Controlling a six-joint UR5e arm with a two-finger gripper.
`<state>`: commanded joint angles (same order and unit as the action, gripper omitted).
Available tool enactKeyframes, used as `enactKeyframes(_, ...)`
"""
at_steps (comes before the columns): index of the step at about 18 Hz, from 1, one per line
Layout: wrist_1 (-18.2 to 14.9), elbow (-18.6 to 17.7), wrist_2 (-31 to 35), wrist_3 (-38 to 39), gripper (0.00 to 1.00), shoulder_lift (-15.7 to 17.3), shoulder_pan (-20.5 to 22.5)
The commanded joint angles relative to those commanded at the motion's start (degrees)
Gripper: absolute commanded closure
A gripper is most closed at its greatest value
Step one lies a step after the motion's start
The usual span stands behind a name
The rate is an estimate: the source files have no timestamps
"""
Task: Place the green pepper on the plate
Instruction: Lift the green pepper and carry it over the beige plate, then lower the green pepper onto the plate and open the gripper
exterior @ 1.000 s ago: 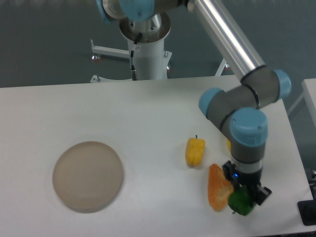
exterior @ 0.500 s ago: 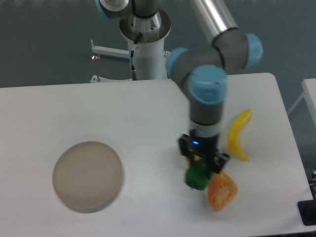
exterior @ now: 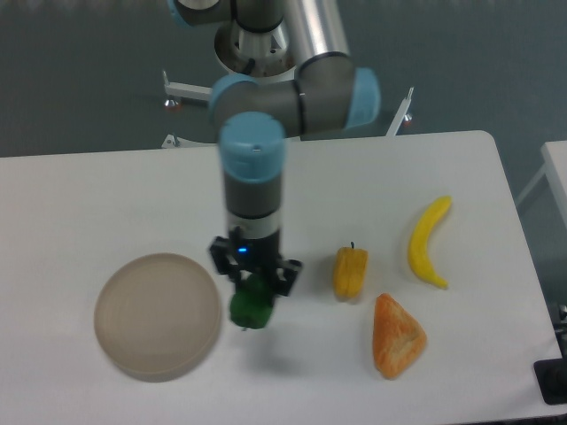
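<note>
We see the hand [exterior: 253,285] clamped on the green pepper [exterior: 252,304], which hangs clear of the table [exterior: 106,195] just to the right of the plate's [exterior: 157,315] rim. Further right on the table lie a yellow pepper [exterior: 350,272], an orange wedge-shaped piece [exterior: 397,336] and a banana [exterior: 429,242], all well apart from the plate.

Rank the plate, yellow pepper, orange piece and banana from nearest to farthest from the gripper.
From the gripper:
1. Plate, just to its left.
2. Yellow pepper, to its right.
3. Orange piece, lower right.
4. Banana, far right.
</note>
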<state>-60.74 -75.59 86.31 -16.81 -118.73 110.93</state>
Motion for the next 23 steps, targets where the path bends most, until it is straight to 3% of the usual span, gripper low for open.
enactKeyframes(5, 7.12, -3.69, 0.44, 2.92, 0.7, -1.24, -4.13)
enactKeyframes(13, 10.37, -5.36, 0.18, 0.12, 0.69, -3.96, -6.69)
enactKeyframes(18, 10.47, -6.24, 0.09, -6.73, 0.69, -4.84, -7.13)
enactKeyframes(23, 10.47, -7.03, 0.0, -7.19, 0.68, -4.75, -7.22)
